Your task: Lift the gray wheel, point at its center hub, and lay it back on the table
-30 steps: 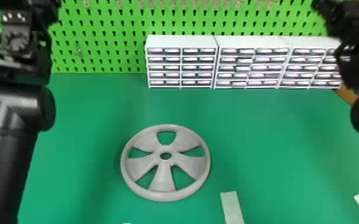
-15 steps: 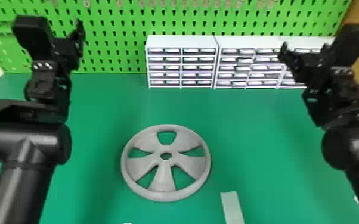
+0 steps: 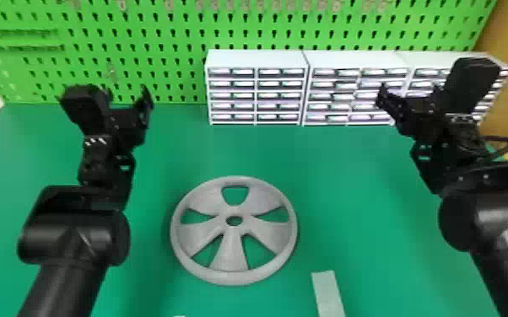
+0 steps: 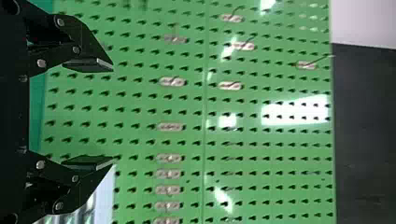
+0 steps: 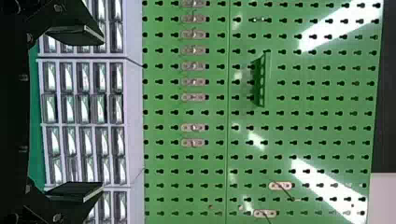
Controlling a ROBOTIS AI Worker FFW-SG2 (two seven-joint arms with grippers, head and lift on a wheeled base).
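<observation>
Standing open at 11 o'clock from the gray wheel [image 3: 230,251], well apart from it, the left end effector [image 3: 126,99] is seen with nothing gripped between its parted fingers. The wheel is laid flat on the green tabletop [image 3: 350,189], its center hub [image 3: 234,212] ringed by five openings. At 12 to 2 o'clock, white drawer units [image 3: 358,59] are lined up before the green pegboard [image 3: 152,39]. A pale strip [image 3: 328,295] is set at 4 o'clock. At 2 o'clock, the right end effector [image 3: 411,96] is likewise open and empty.
</observation>
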